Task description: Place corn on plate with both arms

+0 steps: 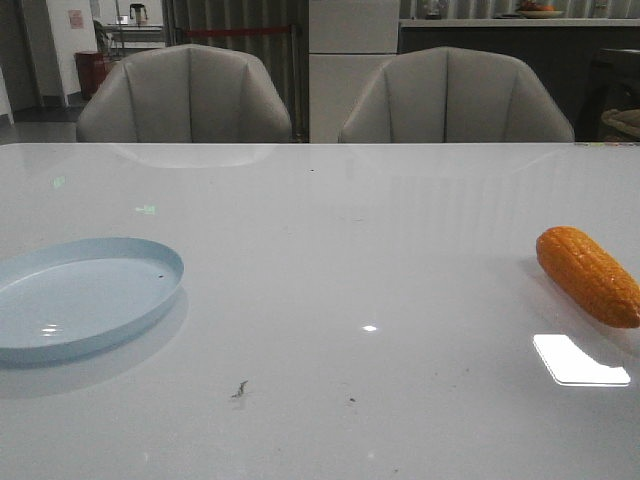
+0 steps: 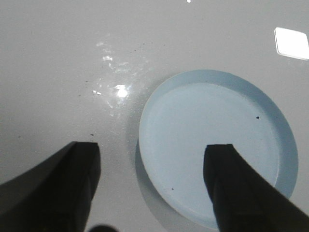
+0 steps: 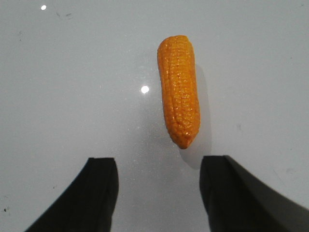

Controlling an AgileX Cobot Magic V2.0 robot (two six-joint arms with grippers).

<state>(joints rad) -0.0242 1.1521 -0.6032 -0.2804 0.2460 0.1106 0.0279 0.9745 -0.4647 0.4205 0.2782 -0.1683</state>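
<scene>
The orange corn (image 1: 590, 275) lies on the white table at the far right; in the right wrist view the corn (image 3: 179, 89) lies lengthwise just beyond my fingertips, tapered end toward them. My right gripper (image 3: 158, 166) is open and empty above the table. The pale blue plate (image 1: 60, 300) sits at the left, empty. In the left wrist view the plate (image 2: 188, 121) lies below and beyond my left gripper (image 2: 152, 152), which is open and empty, one finger over the plate's rim. Neither arm shows in the front view.
The glossy white table (image 1: 340, 300) shows bright light reflections (image 1: 580, 360) near the corn and small dark specks (image 1: 240, 388) at the front. Two grey chairs (image 1: 185, 95) stand behind the far edge.
</scene>
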